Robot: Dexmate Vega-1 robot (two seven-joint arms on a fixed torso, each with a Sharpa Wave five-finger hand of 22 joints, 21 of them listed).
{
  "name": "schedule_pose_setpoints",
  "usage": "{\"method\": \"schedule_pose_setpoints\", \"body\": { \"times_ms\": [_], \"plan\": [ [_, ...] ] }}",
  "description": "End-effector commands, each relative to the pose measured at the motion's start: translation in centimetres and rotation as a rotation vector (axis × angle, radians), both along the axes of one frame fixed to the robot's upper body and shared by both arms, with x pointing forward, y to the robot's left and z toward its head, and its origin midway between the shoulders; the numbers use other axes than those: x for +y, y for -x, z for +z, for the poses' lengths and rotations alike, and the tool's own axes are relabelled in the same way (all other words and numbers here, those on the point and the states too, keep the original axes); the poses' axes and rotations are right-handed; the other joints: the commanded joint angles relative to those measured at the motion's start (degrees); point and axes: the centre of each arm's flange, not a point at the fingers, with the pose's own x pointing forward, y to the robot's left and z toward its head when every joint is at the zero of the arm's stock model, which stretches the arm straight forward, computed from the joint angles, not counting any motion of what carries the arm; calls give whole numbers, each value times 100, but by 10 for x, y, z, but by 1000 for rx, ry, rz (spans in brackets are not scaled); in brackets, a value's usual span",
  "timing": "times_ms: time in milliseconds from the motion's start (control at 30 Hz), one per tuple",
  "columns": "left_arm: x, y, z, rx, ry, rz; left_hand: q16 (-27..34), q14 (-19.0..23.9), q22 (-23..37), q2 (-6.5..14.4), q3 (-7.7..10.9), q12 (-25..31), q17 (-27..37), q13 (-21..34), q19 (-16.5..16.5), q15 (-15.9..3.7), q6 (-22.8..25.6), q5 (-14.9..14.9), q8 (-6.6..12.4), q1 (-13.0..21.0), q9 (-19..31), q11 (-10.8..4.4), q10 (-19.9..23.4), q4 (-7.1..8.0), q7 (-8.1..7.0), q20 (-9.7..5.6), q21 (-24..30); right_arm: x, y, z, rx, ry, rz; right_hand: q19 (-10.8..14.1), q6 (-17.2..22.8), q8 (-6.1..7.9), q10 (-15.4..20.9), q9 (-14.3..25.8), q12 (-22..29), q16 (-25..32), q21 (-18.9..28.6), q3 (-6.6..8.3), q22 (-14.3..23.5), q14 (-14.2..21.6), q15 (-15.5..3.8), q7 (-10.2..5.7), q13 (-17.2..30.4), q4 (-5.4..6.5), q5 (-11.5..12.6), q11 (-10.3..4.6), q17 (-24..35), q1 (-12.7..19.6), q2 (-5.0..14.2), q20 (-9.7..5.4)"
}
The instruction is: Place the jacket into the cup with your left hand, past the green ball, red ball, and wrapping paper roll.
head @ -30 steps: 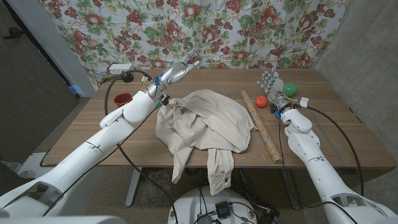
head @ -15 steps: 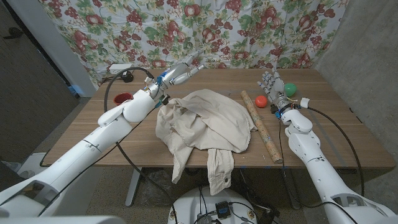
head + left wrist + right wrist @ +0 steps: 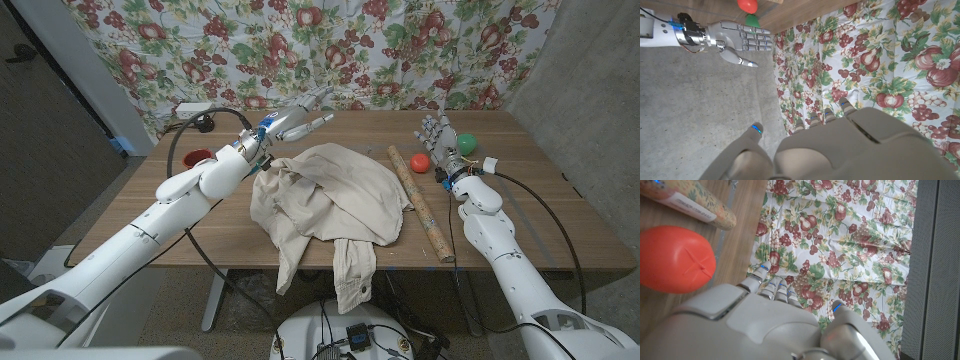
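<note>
**At table centre: jacket heaped, both hands holding nothing**

On the wooden table point(image 3: 520, 215), the beige jacket point(image 3: 330, 200) lies crumpled mid-surface. Its long axis runs from the far side toward the robot. One end, a sleeve or hem, hangs over the near edge. Which end is the collar cannot be told.

Left hand point(image 3: 295, 120): raised above the far-left part of the table, beyond the jacket's far edge, fingers spread and pointing toward the curtain. Holds nothing.

Right hand point(image 3: 437, 135): at the far right, upright, fingers straight and apart, holding nothing. Seen also from the left wrist camera point(image 3: 737, 40).

Red cup point(image 3: 197, 159): far-left corner, well apart from the jacket, beside the left forearm.

Wrapping paper roll point(image 3: 420, 200): lies right of the jacket, long axis far-to-near, near end angled toward the right edge.

Red ball point(image 3: 419, 162): between the roll's far end and the right hand. Green ball point(image 3: 466, 144): just right of the right hand.

Room: floral fruit-print curtain point(image 3: 350, 50) behind the table; grey wall panel point(image 3: 580, 90) at right; black cable point(image 3: 185, 140) looping off the left arm.
</note>
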Motion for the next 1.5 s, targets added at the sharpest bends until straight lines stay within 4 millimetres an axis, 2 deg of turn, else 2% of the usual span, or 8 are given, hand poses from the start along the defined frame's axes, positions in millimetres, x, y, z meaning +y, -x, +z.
{"method": "schedule_pose_setpoints", "body": {
  "times_ms": [33,567,1500],
  "plan": [
    [-1,0,-6,-7,-39,27,-13,-318,0,218,28,-19,13,13,-49,33,-175,-8,-40,20,13,-29,-354,-21,-22,44,-32,0,-1,-1,5,-7,1,56,37,2,26,28,-11,-4,23,-25,34,15,23,18,18,16,36,-5,19,-1,306,-112],
    [-3,-6,-12,6,-69,49,-31,-358,2,197,17,-60,17,16,-81,41,-240,-25,-73,10,15,-32,-426,-16,-8,45,-63,0,-1,0,3,-4,-1,58,38,0,32,28,-12,-5,22,-25,34,16,17,12,18,15,38,-10,18,4,311,-115],
    [2,-26,-18,75,-105,76,-48,-426,5,184,12,-111,19,22,-73,42,-376,-47,-109,9,17,-33,-534,-15,18,59,-93,3,-14,1,16,1,-3,58,36,-5,87,29,-1,-7,21,-27,34,15,15,15,18,12,41,9,17,10,312,-113]
  ]
}}
